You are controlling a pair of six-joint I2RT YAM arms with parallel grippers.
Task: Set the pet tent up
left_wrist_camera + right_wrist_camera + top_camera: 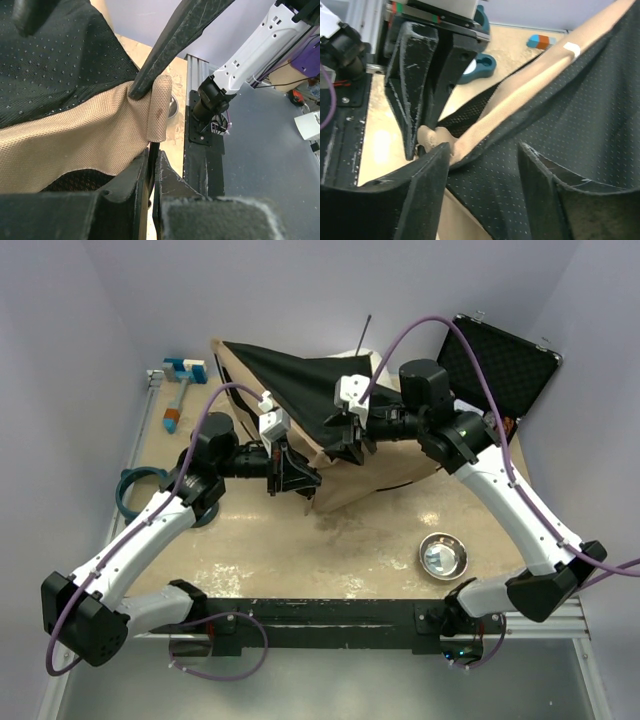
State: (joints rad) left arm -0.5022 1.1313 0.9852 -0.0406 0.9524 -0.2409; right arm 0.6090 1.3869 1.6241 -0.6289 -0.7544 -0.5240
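We judge the tent (290,375), slumped at the back of the table (300,550), needs spreading: the left gripper (152,156) should hold firm while the right gripper (484,150) closes only once square on the hem. Left jaws are clamped on its tan corner; right jaws stand part open astride the hem, gripping nothing.

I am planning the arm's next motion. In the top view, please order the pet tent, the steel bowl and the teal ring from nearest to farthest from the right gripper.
1. pet tent: right at the right gripper, middle back of the table.
2. steel bowl: near side, right.
3. teal ring: left edge.
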